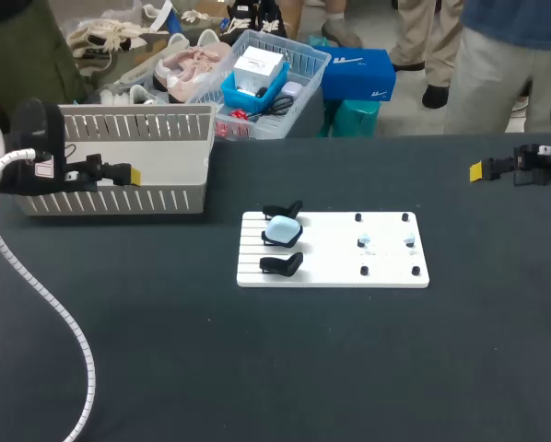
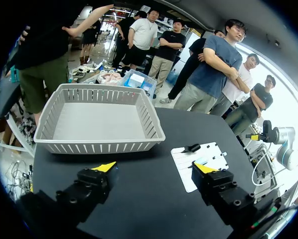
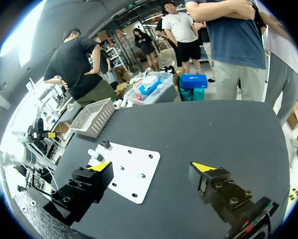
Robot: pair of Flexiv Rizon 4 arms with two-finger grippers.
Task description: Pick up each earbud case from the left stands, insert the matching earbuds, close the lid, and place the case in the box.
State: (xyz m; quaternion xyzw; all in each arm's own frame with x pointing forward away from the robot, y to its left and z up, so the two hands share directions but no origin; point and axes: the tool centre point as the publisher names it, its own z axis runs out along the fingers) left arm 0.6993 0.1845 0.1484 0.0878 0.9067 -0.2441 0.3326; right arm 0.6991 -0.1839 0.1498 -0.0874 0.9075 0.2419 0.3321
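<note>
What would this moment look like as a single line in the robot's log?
left gripper open, near basket | right gripper open, at table's right | earbud case on middle stand, board left | earbuds on board right

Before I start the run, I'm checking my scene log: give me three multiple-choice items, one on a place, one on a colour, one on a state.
1. Where is the earbud case? A) in the basket B) on a stand on the white board C) in the right gripper
2. The case's colour? A) red B) light blue C) black
3. The left gripper is: A) open, empty B) shut on the case C) shut on the basket
Answers: 1 B, it sits there; 2 B, its shell is pale blue; 3 A, its fingers stand apart, nothing between.
</note>
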